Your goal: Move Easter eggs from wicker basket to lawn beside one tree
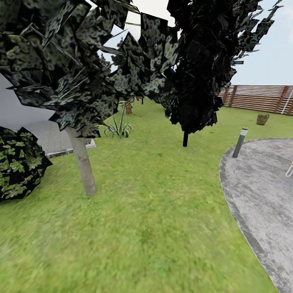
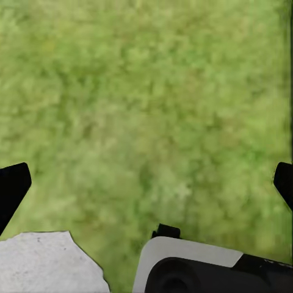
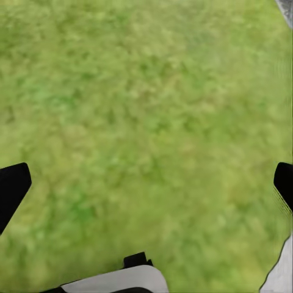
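judging by how things lie, the task looks barely begun: the wicker basket (image 1: 263,119) stands far off on the lawn (image 1: 154,211) near the slatted fence (image 1: 260,97), too small from here to tell whether the eggs are in it, and no egg lies on the grass around any trunk. both arms point down over bare grass; the left pincer (image 2: 146,183) is spread wide with nothing between its dark fingertips (image 2: 13,186), and the right pincer (image 3: 146,183) is likewise wide and empty. so fetching all three eggs and setting them down is still ahead. the tree (image 1: 83,162) with the pale straight trunk rises close on the left, with a round bush (image 1: 18,162) just beyond it at the picture's edge, and its jagged leaves hang low overhead. the near-black tree (image 1: 185,138) stands farther on, about midway toward the basket. to the right, the curved rim of the grey patio (image 1: 260,195) runs alongside, with a short post (image 1: 240,142) at its edge. between the dark tree and the post lies a broad open strip of grass, which seems the clearest way to the basket.
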Controlling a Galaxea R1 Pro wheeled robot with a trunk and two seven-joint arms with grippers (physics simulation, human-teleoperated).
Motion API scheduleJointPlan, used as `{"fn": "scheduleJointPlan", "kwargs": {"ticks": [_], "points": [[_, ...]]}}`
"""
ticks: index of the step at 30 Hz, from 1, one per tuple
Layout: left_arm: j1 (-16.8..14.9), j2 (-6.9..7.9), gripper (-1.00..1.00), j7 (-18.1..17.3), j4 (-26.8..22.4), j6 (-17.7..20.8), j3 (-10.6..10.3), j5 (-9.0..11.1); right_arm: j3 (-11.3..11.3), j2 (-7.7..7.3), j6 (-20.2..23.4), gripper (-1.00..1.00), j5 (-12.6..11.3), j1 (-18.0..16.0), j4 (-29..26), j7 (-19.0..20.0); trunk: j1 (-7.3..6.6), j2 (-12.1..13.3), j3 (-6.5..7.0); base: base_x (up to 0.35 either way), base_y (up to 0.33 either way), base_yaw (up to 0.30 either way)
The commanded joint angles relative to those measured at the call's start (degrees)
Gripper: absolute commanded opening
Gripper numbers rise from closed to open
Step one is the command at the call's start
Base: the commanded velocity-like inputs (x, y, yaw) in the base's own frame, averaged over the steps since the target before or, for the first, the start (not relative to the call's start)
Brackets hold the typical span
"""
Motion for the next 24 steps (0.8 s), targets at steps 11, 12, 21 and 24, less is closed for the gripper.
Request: {"fn": "scheduleJointPlan", "kwargs": {"ticks": [11,12,21,24], "points": [[-0.05,0.01,1.0,0.01,0.04,-0.17,0.41,-0.29,-0.13,0.0,-0.23,1.0,-0.15,-0.08,0.09,0.12,0.06,-0.12,-0.13,0.293,-0.209,0.0],[-0.05,0.01,1.0,0.02,0.02,-0.17,0.41,-0.29,-0.13,0.0,-0.23,1.0,-0.15,-0.08,0.1,0.12,0.06,-0.12,-0.13,0.29,-0.21,0.0],[-0.05,-0.01,1.0,0.05,0.01,-0.14,0.43,-0.29,-0.24,0.0,-0.2,1.0,-0.34,-0.08,-0.02,0.08,0.06,-0.12,-0.13,0.26,-0.218,0.0],[-0.05,0.01,1.0,0.33,0.0,-0.12,0.53,-0.24,-0.25,-0.04,-0.8,1.0,-0.55,-0.08,-3.09,0.04,0.06,-0.12,-0.13,0.055,-0.094,0.0]]}}
